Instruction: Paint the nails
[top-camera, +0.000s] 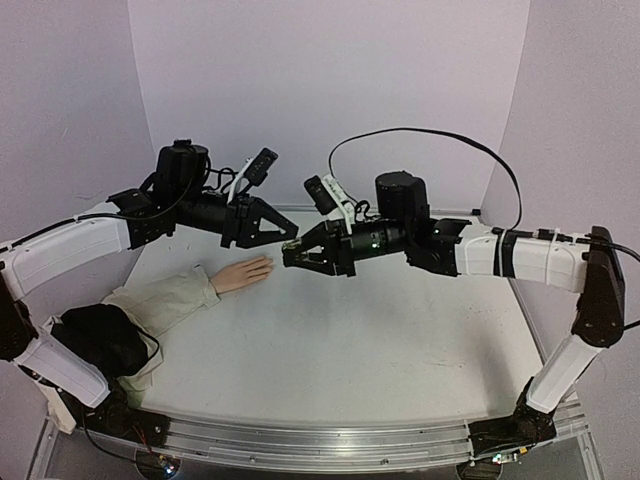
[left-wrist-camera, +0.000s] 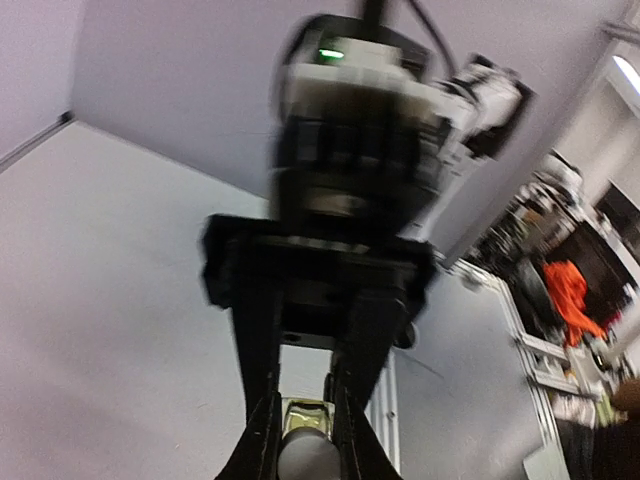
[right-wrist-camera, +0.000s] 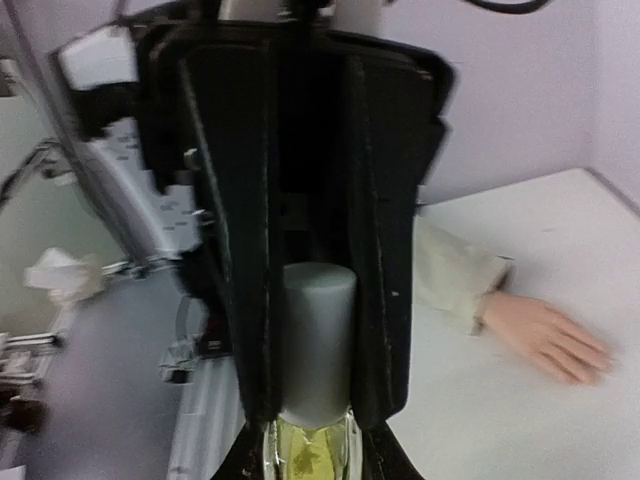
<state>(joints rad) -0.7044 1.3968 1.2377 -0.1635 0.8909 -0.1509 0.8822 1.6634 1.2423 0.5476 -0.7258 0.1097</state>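
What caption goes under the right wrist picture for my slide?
Left claw pinches the grey cap of the bottle; mannequin hand lies on the table beyond.

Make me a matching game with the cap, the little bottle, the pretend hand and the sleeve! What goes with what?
Things:
1. cap
2. bottle
3. pretend hand
4. sleeve

Matches:
A. beige cloth
B. yellowish-green, pinched by the right gripper
C. grey, pinched by the left gripper
D. peach, lying flat on the table

Pairs: 1-C, 2-B, 3-D, 4-A
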